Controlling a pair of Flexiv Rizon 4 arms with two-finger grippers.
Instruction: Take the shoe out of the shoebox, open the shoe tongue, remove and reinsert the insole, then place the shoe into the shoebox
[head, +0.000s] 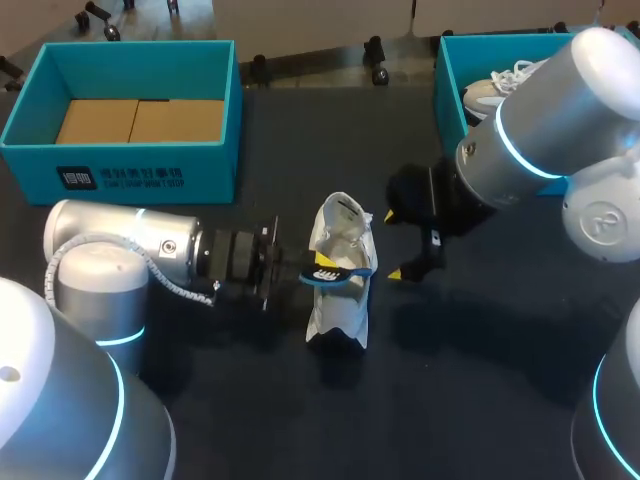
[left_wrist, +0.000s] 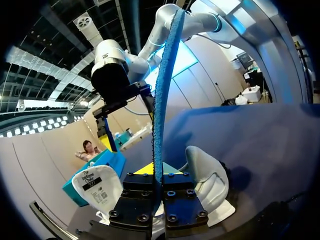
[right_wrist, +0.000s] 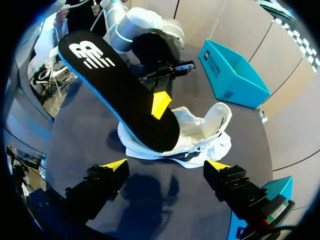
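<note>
Two pincers stand over a dark, matt desk (head: 480, 380), one at each side of a white shoe (head: 340, 310). The left pincer (left_wrist: 158, 175) is clamped on the insole (right_wrist: 120, 95), which has a black face and a blue edge. The insole passes between the two fingers, and one yellow tip lies flat on the black face. The insole rises tilted out of this pincer, with most of its length in the air. Its lower end is over the open mouth of the shoe, but I cannot tell if it touches there. The shoe rests on the desk just under the left pincer, and its tongue (left_wrist: 97, 187) is folded out beside the fingers. The right pincer (right_wrist: 166, 167) has its fingers wide apart and holds nothing. The shoe is just ahead of it, not between its tips, and a soft shadow lies on the desk under it. Beyond the shoe, well apart from both pincers, stands the teal shoebox (head: 140, 165) with brown cardboard (head: 140, 120) in its bottom. A second teal box (head: 447, 95) stands behind the right pincer, with another white shoe (head: 488, 95) inside.
</note>
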